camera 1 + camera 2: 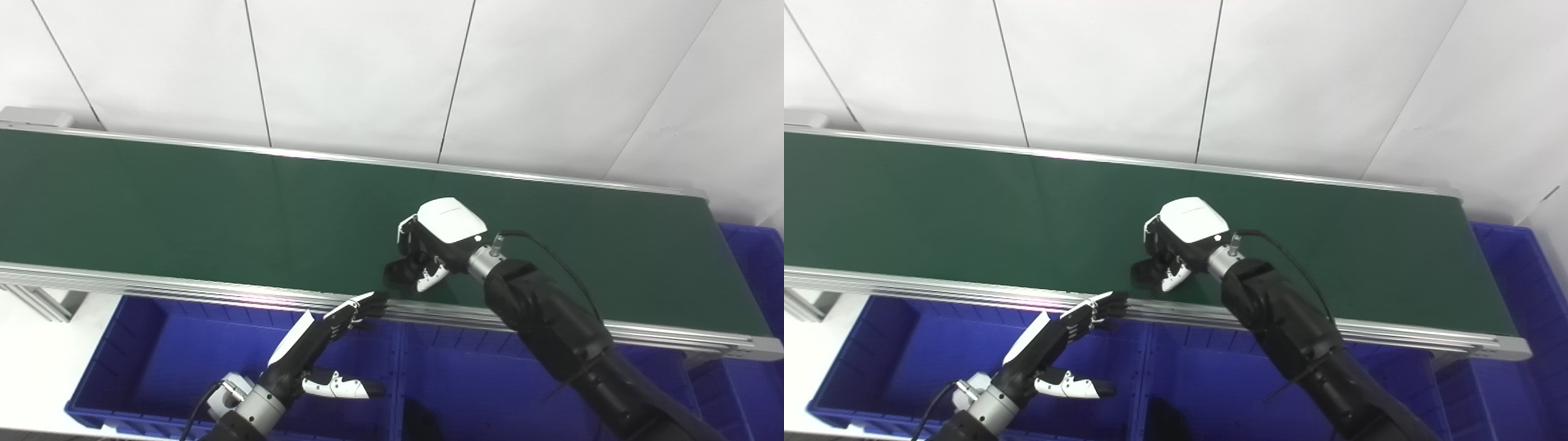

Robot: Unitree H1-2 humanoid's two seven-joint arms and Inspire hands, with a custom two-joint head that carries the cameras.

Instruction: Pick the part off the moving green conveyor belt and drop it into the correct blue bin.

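My right hand (432, 245) is curled down on the green conveyor belt (184, 208), maybe on something dark; left hand (324, 343) is spread open and empty over the blue bin (153, 361).

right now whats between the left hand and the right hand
In both eye views, only the conveyor's silver front rail and a strip of green belt separate the left hand from the right hand.

Conveyor belt (184, 202) runs left to right across scene, wall (367, 67) behind it. Bins below belt's near rail: left bin (153, 355), middle bin (465, 380) just right of it, third bin (756, 269) past belt's right end. Right robot hand (429, 251) over belt near front rail, right of centre. Left robot hand (324, 349) above left bin, fingertips (373, 301) at rail
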